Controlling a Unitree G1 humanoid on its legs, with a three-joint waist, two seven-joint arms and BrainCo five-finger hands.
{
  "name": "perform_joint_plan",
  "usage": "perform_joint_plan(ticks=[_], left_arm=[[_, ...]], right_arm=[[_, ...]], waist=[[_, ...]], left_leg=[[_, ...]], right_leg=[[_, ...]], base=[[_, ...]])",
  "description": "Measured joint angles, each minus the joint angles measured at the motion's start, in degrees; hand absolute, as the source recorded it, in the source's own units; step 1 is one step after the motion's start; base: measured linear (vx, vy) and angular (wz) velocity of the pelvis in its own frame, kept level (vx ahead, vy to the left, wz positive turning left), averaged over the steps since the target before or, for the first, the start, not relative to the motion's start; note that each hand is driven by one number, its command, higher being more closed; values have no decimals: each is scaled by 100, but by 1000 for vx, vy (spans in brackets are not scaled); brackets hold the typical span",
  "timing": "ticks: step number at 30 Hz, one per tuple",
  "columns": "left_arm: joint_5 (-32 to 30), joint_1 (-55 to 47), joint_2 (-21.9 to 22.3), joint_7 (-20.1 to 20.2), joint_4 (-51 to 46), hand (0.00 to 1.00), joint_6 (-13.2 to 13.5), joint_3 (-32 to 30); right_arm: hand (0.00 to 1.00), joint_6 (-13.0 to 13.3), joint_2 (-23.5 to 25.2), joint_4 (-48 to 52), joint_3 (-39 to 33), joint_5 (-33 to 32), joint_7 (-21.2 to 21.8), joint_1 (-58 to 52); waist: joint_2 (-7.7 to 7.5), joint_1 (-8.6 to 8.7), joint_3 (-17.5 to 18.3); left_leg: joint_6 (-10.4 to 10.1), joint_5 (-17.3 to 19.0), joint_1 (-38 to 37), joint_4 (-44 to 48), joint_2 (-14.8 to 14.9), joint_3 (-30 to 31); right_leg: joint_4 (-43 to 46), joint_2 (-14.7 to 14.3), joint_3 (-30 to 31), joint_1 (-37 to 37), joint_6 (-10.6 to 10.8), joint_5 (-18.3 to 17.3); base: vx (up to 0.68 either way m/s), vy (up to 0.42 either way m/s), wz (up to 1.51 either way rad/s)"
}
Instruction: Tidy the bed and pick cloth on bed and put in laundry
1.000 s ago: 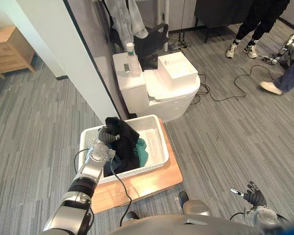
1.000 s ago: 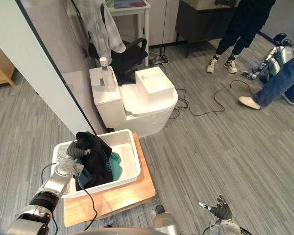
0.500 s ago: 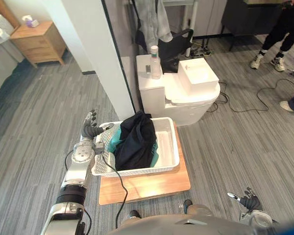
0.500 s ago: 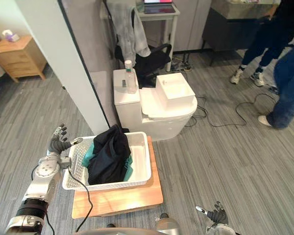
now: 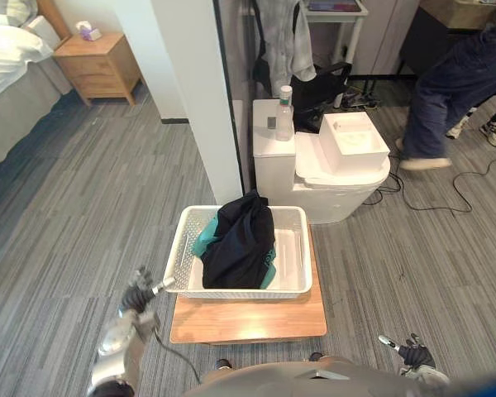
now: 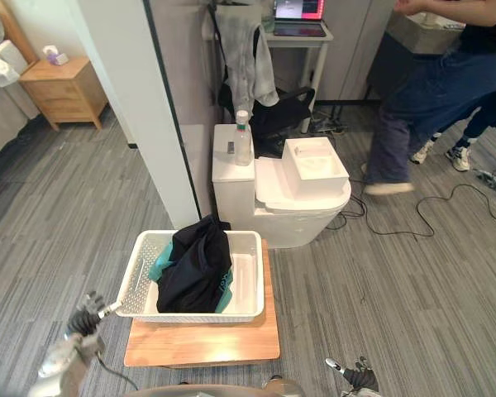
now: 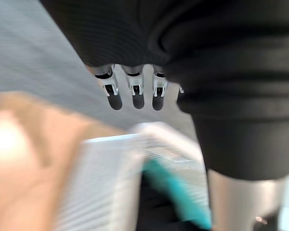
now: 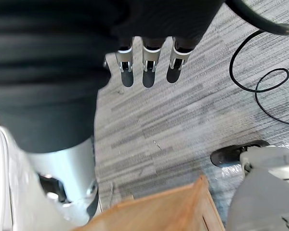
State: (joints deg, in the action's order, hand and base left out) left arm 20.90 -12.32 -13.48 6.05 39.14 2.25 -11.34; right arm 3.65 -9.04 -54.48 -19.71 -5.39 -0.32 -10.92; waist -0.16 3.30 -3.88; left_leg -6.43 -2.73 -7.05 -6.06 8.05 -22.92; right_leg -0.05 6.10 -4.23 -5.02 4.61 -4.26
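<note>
left robot hand [image 5: 135, 299]: apart, empty | black cloth [image 5: 238, 241]: in basket [image 5: 231, 291] beside it | right robot hand [image 5: 413, 356]: apart, empty

Head eyes look down, sharing the white basket [image 5: 231, 291]; wrist cameras face the floor [image 8: 183, 106] closely.
</note>
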Motion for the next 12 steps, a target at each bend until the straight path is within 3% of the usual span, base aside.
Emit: perform_joint_plan(ticks=[6,12], left_arm=[[-359,-225,311,225,1074,0,-170,120],[-479,-192,394,-62,1663,0,-173,95]], right_arm=[[0,-1,116,-290,-64,-2,16,234],[0,-127,217,-633,-62,-135,14,329]], waist=[[42,-83,63],[65,-86,77]], left_leg=[[10,16,-24,-1,-20,30],[-2,33,-10,0,-17,109]], right_leg=[[0,22,-29,-32,27,-53],[5,23,-106,-60,24,-83]], base=[[-5,4,2],[8,-3,5]])
